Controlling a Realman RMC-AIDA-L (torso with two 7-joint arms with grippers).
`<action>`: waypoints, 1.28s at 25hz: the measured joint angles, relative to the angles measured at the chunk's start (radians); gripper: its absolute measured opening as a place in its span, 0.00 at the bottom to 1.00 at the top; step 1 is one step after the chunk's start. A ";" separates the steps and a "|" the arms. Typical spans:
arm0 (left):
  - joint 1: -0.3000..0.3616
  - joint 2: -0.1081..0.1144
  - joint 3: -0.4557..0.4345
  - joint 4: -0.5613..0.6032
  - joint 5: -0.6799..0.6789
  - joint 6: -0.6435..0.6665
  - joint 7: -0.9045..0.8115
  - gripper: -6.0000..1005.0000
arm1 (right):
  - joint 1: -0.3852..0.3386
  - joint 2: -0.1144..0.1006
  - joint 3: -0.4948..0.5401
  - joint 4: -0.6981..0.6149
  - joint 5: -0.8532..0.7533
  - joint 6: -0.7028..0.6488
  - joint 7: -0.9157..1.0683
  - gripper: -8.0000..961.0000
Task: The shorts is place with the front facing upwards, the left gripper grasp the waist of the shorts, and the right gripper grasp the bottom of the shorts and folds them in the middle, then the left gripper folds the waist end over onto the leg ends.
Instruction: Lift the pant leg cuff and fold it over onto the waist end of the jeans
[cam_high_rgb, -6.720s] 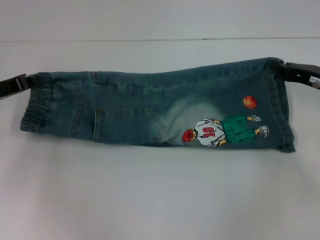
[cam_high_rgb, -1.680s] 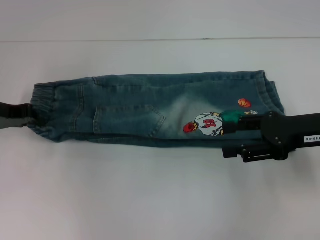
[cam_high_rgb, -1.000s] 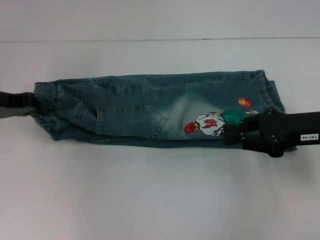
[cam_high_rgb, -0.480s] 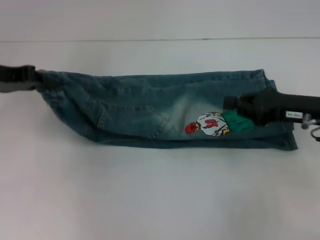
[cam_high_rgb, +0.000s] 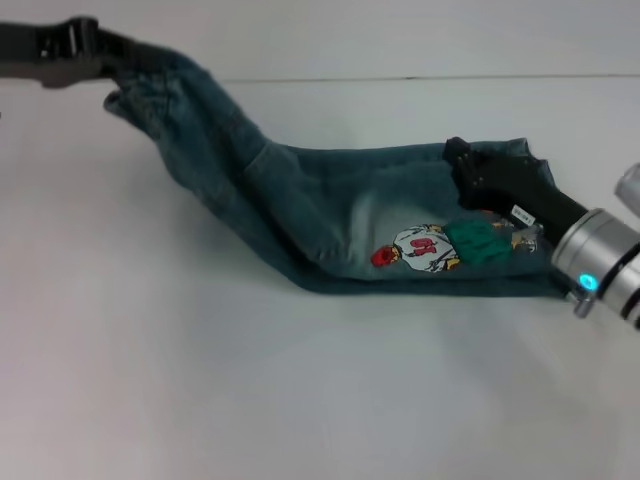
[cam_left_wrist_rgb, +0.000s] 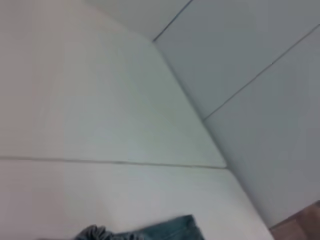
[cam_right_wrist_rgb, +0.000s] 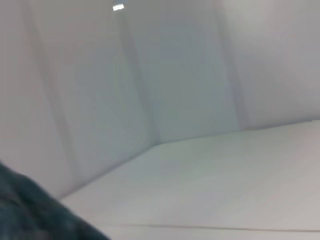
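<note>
Final fold under way — the left gripper (cam_high_rgb: 100, 50), pinching the waist of the shorts (cam_high_rgb: 330, 205), holds it high at far left. The right gripper (cam_high_rgb: 462, 160) is above the leg ends at right; it's closed. Next, I'd say, carry the waist rightward and lay it over the legs.

The left gripper (cam_high_rgb: 105, 48) ran off the head view's left edge, its fingertips buried in the bunched waist of the shorts (cam_high_rgb: 330, 205), so their closure could not be read. The right gripper (cam_high_rgb: 460, 160) lay dark against the denim. Both wrist views caught only cropped scraps of denim (cam_left_wrist_rgb: 145, 231) at their edges.
</note>
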 joint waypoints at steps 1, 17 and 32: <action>-0.007 0.002 0.003 0.000 -0.012 0.002 0.000 0.07 | 0.006 0.001 0.011 0.026 0.029 0.011 -0.048 0.03; -0.064 -0.015 0.129 -0.009 -0.115 -0.007 0.001 0.07 | 0.169 0.013 0.207 0.253 -0.008 0.198 -0.427 0.04; -0.108 -0.036 0.181 -0.009 -0.128 -0.020 0.001 0.06 | 0.274 0.018 0.475 0.438 -0.499 0.429 -0.424 0.03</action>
